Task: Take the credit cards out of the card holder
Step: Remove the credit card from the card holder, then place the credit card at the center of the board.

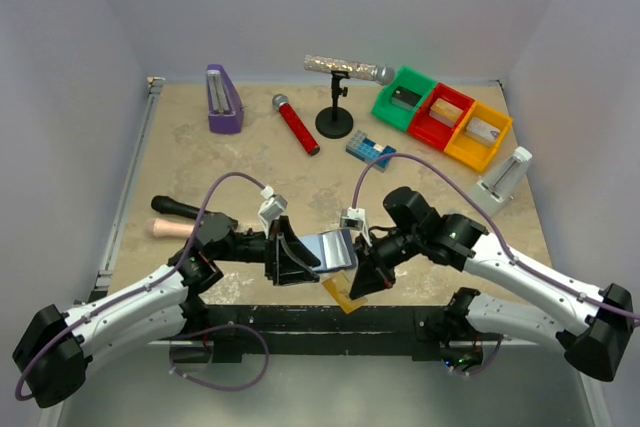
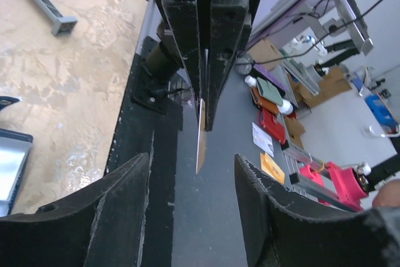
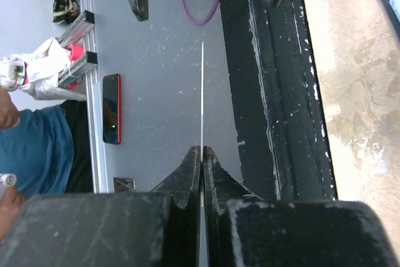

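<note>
Top view: card holder (image 1: 332, 247) sits near-centre on the tan stone-look table (image 1: 200, 157), between the two grippers, pale shiny inner face up with a dark blue rim. The right gripper (image 3: 202, 149) has its jaws pinched tight on a gold credit card (image 1: 341, 294), a thin flat rectangle just near-right of the holder, hanging out over the black base rail (image 1: 300, 319) at the table's near edge. The left wrist view shows the card edge-on, a tan sliver below scuffed black fingers. The left gripper (image 2: 192, 156) has its jaws wide with nothing between the pads; the card's free end lines up with the gap and touches neither finger. The holder's corner is at that view's left edge, outside the jaws. In the right wrist view the card is a white hairline over grey floor, with the holder's corner top right. Far side, well apart: red microphone (image 1: 296, 124), green, red and yellow bins (image 1: 443, 117). The table between is open.
</note>
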You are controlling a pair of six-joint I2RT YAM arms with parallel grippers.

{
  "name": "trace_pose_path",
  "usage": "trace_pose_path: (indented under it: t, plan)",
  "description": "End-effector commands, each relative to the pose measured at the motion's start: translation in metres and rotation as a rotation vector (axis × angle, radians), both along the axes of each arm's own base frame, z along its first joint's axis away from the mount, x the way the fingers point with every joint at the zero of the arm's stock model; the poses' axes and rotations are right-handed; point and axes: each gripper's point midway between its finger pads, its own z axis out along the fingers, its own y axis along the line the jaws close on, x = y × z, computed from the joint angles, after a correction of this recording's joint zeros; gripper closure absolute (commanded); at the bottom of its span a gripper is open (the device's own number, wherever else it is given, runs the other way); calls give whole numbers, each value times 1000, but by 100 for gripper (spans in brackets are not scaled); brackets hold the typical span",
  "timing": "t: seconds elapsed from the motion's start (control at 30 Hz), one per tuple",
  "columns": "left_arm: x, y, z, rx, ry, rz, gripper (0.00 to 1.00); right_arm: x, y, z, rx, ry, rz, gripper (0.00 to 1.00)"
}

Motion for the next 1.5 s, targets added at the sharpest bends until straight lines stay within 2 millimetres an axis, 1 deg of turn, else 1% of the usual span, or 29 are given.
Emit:
trace_pose_path:
  t: [0.0,0.07,0.37,0.67,0.8,0.87,0.97,1.0,1.03,1.07,1.13,1.17,1.2,1.23,1.3,1.37,1.47]
  plan:
    - [-12,-5,22,-37,-42,-95,41,-3,5,20,52,-26,48,100]
    - [-12,-8,20,-12,-36,-100,44,-1,7,20,44,-29,48,100]
    - [-12,-15,11,45,-24,-105,53,5,16,21,15,-29,48,100]
    - [-18,-17,8,72,-24,-141,74,7,18,21,1,-39,43,100]
    - [-19,-18,6,81,-23,-152,89,7,18,21,0,-44,43,100]
    - [-20,-19,5,83,-22,-159,99,8,18,22,0,-45,41,100]
    - [-22,-19,5,85,-23,-162,100,11,17,20,-11,-59,23,99]
    - [-22,-18,5,84,-24,-160,100,12,17,19,-17,-62,14,85]
    - [-21,-18,6,81,-29,-150,100,12,16,19,-22,-61,8,67]
    - [-18,-17,6,82,-39,-129,100,13,15,20,-24,-67,-4,57]
    - [-10,-14,6,110,-53,-58,100,19,14,23,-33,-79,-55,40]
    - [-3,-11,5,129,-67,-9,100,25,12,22,-51,-100,-98,31]
    - [9,-7,2,166,-68,63,100,27,10,25,-57,-108,-123,29]
    - [25,-2,-3,207,-63,155,100,36,6,24,-83,-136,-178,28]
    - [54,16,-15,280,9,307,100,51,-1,24,-126,-183,-283,27]
    - [88,38,-22,295,113,464,100,63,-11,27,-156,-227,-377,27]
    - [130,72,-27,301,253,682,100,75,-22,31,-148,-276,-494,28]
